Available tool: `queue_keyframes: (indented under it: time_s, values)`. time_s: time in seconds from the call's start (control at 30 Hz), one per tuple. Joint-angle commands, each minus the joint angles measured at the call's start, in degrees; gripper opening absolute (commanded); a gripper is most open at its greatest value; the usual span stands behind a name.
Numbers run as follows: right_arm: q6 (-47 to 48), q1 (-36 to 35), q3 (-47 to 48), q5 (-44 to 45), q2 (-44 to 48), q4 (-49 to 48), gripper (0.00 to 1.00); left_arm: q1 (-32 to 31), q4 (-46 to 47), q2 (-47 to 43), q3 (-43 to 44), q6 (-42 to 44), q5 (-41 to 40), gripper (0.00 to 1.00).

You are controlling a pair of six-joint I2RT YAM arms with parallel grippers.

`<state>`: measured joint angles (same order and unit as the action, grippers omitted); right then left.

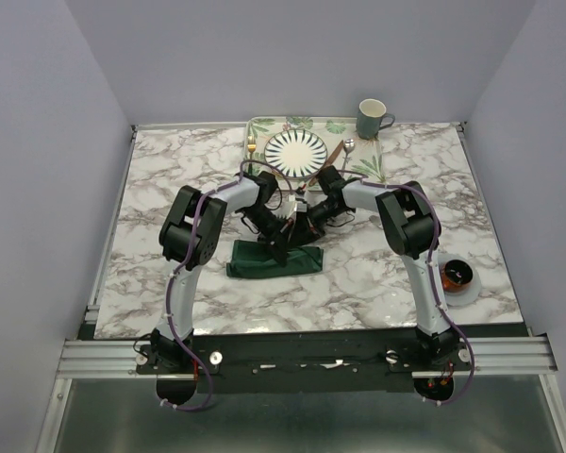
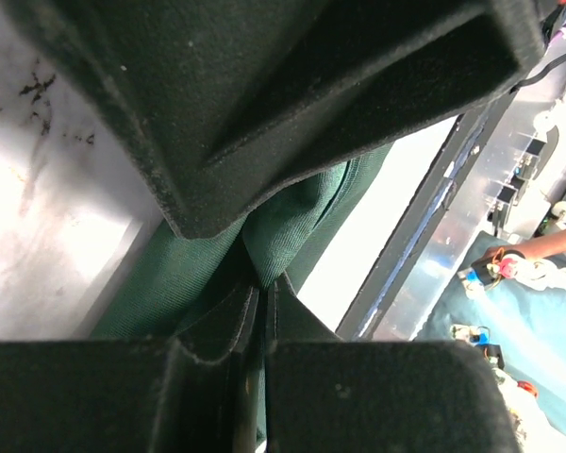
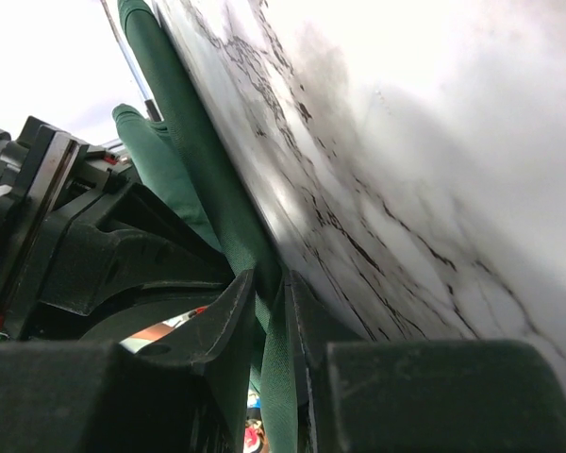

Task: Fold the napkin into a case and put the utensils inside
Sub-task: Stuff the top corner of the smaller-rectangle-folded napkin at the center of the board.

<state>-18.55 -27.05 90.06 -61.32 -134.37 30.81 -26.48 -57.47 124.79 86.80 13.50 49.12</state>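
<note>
Both left pincer point(image 2: 261, 269) and right pincer point(image 3: 281, 283) hide the napkin's point(image 1: 259, 264) pinched fold.

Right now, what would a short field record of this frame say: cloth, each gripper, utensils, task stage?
napkin: dark green, folded into a band on the marble table, in front of both arms
left gripper: shut on a fold of the napkin
right gripper: shut on the napkin, close against the left one
fork: left of the striped plate, at the edge of the leaf-patterned tray
knife: right of the plate
spoon: beside the knife
stage: napkin partly folded; no utensil in it yet
</note>
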Motion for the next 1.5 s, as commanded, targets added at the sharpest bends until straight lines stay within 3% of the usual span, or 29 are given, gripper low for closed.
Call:
queue_keyframes:
  time_s: [0.0,0.1,0.3,0.87,1.13,1.47]
  values:
    - [3.78,-2.57,0.47,1.64,-2.13,3.21,0.27,-1.56,4.21,0.63,3.55,-0.4,0.0,0.12]
    - [3.87,-2.57,0.55,1.29,-2.13,3.29,0.27,-2.26,4.3,-0.34,3.46,0.48,0.01,0.11]
    - [3.69,-2.48,1.43,-1.16,-2.57,3.29,0.26,-2.61,4.91,-0.87,1.79,2.67,-0.96,0.0]
    - [6.59,-2.57,1.61,-4.16,-2.66,4.96,0.24,-3.49,5.79,-2.0,3.46,5.66,-2.19,0.0]
    - [7.12,-2.31,1.7,-5.3,-1.87,4.96,0.25,-4.37,8.77,-3.77,0.56,4.17,-3.86,0.04]
    - [7.03,-0.11,1.79,-5.65,-1.69,5.4,0.26,-4.28,13.35,-5.35,-3.92,4.26,-7.02,0.0]
